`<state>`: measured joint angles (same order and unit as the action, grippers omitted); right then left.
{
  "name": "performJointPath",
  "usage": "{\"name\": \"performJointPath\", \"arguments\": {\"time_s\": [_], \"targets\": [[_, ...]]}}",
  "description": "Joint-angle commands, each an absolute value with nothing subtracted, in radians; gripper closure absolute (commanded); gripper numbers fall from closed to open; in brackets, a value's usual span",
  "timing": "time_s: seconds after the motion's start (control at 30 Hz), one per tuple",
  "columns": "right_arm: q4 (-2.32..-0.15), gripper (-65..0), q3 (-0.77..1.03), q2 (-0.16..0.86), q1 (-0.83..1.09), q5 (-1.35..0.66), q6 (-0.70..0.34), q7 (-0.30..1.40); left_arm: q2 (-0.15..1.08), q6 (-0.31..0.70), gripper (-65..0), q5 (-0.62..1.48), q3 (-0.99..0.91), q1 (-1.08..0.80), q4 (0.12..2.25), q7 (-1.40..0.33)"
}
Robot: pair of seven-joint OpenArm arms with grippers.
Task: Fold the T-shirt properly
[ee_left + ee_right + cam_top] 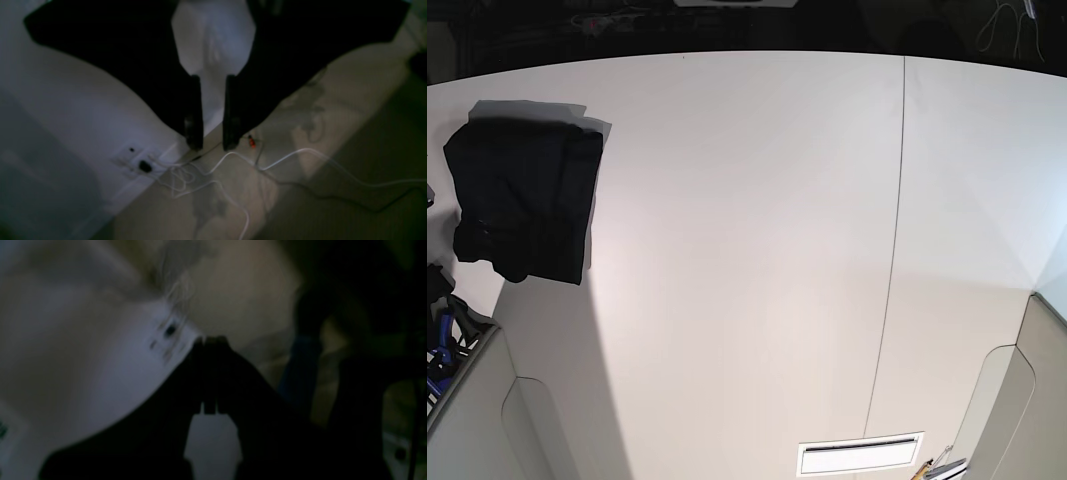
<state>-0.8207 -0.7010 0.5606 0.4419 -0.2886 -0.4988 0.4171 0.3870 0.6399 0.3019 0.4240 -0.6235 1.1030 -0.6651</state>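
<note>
The black T-shirt [522,200] lies folded into a compact rectangle at the far left of the white table [747,250] in the base view, with a pale grey edge showing behind its top. Neither gripper shows in the base view. In the left wrist view my left gripper [212,145] is open and empty, its two dark fingers [195,113] apart, pointing at a wall and floor away from the table. In the right wrist view my right gripper [210,340] is shut with the fingertips together and nothing seen between them. The shirt shows in neither wrist view.
A seam [897,250] runs down the table right of centre. A white slotted plate [859,458] sits at the front edge. A blue and black object [442,330] stands off the table's left side. White cables [233,160] and a wall socket [140,163] lie below the left gripper.
</note>
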Motion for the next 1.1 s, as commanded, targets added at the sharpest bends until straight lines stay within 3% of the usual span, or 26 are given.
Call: {"name": "performJointPath", "arguments": {"time_s": [0.0, 0.17, 0.4, 0.57, 0.8, 1.07], "targets": [[-0.795, 0.0, -0.706, 0.554, 0.434, -0.284, -0.496, 0.41, 0.362, 0.648, -13.6, 0.301, 0.434, -0.609, 1.068, -0.648], [-0.678, 0.0, -0.706, 0.455, 0.32, -0.285, -0.463, 0.404, 0.237, 0.647, -13.6, 0.27, 0.432, -0.459, 0.839, -0.49], [-0.584, 0.0, -0.705, 0.385, 0.209, -0.395, -0.386, 0.393, 0.179, 0.593, -13.6, 0.156, 0.432, -0.337, 0.628, -0.457], [-0.583, 0.0, -0.699, 0.381, 0.182, -0.477, -0.289, 0.335, 0.197, 0.448, -13.6, 0.072, 0.432, -0.294, 0.56, -0.393], [-0.583, 0.0, -0.571, 0.336, 0.177, -0.684, -0.266, 0.334, 0.216, 0.113, -13.6, 0.079, 0.364, -0.274, 0.547, -0.33], [-0.583, 0.0, -0.425, 0.267, 0.178, -0.719, -0.266, 0.334, 0.21, 0.083, -11.2, 0.176, 0.231, -0.271, 0.551, -0.31]]}}
